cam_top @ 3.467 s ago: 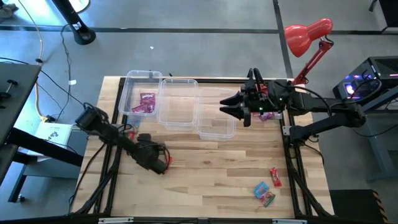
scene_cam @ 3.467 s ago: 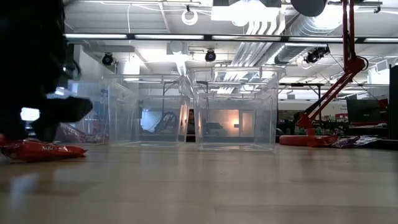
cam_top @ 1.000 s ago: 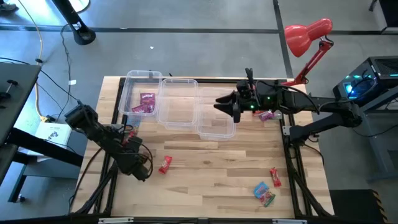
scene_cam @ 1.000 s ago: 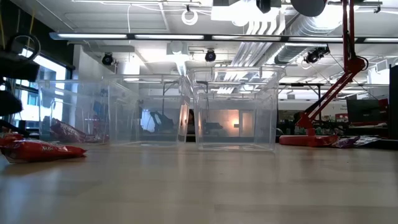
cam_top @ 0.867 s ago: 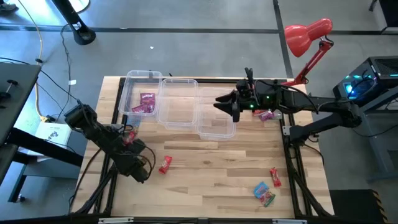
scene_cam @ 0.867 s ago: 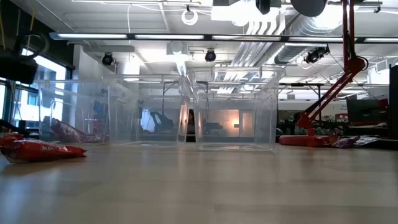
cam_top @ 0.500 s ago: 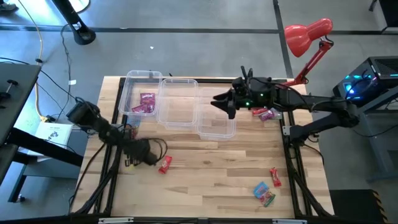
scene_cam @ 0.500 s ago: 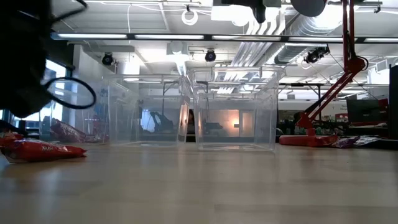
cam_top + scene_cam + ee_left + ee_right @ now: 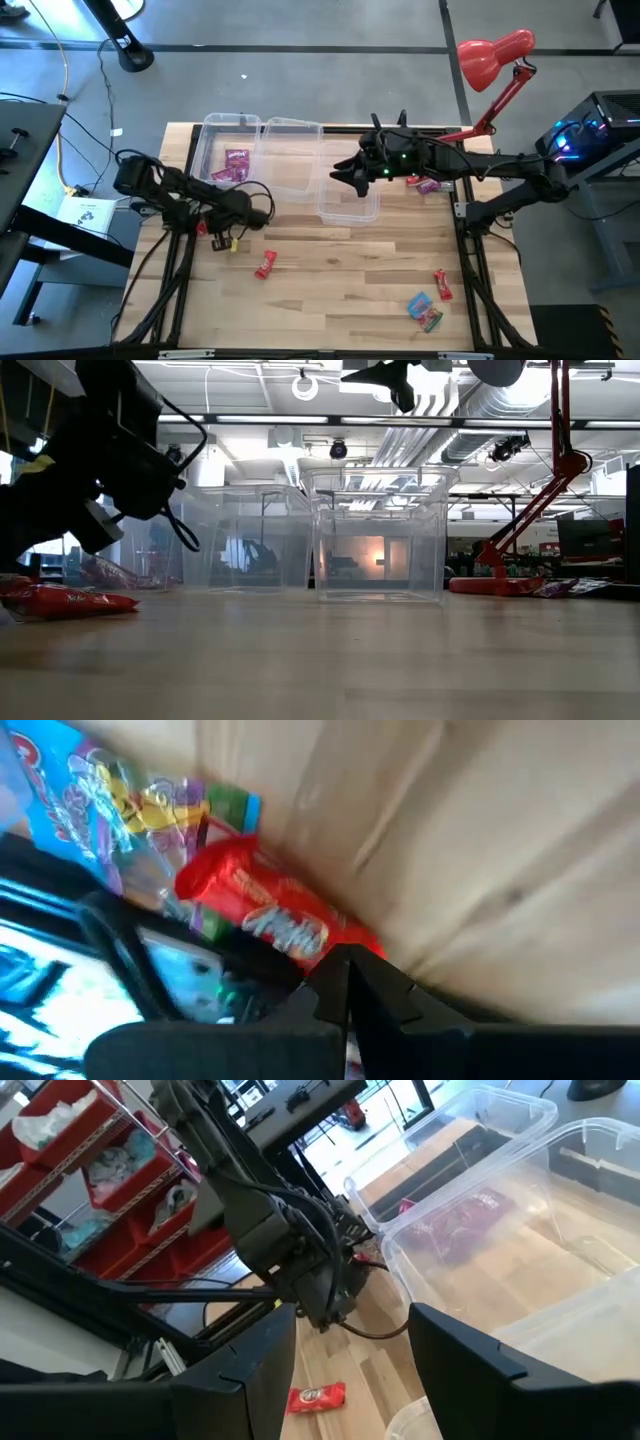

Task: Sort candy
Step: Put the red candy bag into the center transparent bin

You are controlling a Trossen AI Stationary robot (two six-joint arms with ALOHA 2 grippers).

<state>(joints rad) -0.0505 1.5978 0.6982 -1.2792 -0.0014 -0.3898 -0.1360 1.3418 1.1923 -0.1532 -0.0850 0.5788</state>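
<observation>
Worktop (image 9: pixel 350 270) carries three clear bins (image 9: pixel 290 165) in a row along its far side, taken here as the landmark; pink packets (image 9: pixel 237 165) already lie in the leftmost bin, likely the pink sort pile. Right claw (image 9: pixel 345 172) hangs above the row's right-hand bin, fingers spread and holding nothing, probably staged to fetch the pink pieces (image 9: pixel 425 184) just right of the bins. Left claw (image 9: pixel 262 212) sits pressed together just in front of the bins with nothing clearly held, while a red candy (image 9: pixel 264 264) lies in front of the row and a blue-green and red cluster (image 9: pixel 428 305) lies well apart, front right, unsorted.
</observation>
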